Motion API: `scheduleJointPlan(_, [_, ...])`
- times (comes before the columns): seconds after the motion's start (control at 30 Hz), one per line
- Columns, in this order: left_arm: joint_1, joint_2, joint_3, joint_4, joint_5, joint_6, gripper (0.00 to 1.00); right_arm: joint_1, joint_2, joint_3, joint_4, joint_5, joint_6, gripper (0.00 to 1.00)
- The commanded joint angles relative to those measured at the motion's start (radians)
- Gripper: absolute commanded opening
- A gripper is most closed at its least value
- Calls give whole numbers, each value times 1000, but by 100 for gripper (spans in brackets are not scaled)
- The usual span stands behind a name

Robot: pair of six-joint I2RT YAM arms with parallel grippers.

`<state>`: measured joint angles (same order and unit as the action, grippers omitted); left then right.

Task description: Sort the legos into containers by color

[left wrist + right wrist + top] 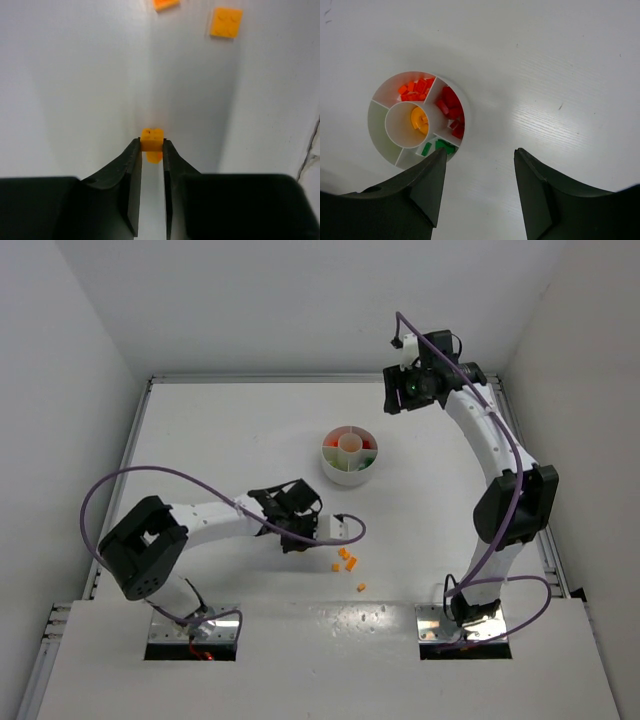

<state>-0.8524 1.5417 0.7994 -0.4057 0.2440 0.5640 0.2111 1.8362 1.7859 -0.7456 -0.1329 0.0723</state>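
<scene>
My left gripper (pixel 152 142) is shut on a small orange lego (pixel 151 139), pinched between its black fingertips just above the table. Two more orange legos (pixel 226 22) lie on the table ahead of it. From the top view, the left gripper (pixel 318 532) sits low near several loose orange legos (pixel 347 559). The round white dish (pixel 376 131) holds orange legos (pixel 415 89), red legos (pixel 451 112) and green legos (pixel 440 146) in separate wedges, and a yellow piece (pixel 420 121) in its central cup. My right gripper (pixel 480 152) hangs open above the table beside the dish, holding nothing.
The dish (pixel 330 468) stands mid-table, beyond the left gripper. One orange lego (pixel 361 587) lies apart, nearer the front edge. The right arm (pixel 500 470) arches along the right side, its gripper (pixel 405 390) near the back wall. White walls enclose the table.
</scene>
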Motion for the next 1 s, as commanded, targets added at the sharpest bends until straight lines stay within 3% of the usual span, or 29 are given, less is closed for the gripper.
scheduleJointPlan(0.0, [50, -22, 162, -59, 89, 13, 6, -6, -29, 21, 8, -13, 3, 57])
scheduleJointPlan(0.13, [72, -11, 398, -107, 146, -73, 6, -6, -20, 30, 8, -13, 14, 57])
scheduleJointPlan(0.2, [91, 96, 678, -107, 155, -191, 6, -6, -20, 30, 8, -13, 14, 57])
scheduleJointPlan(0.37, [150, 224, 875, -94, 132, -291, 6, -25, -20, 30, 17, -2, 14, 57])
scheduleJointPlan(0.63, [216, 446, 1070, -119, 109, -355, 6, -53, -20, 30, 17, 7, 23, 57])
scheduleJointPlan(0.97, [243, 540, 1149, -151, 100, -375, 14, -72, -20, 21, 8, -11, 12, 58])
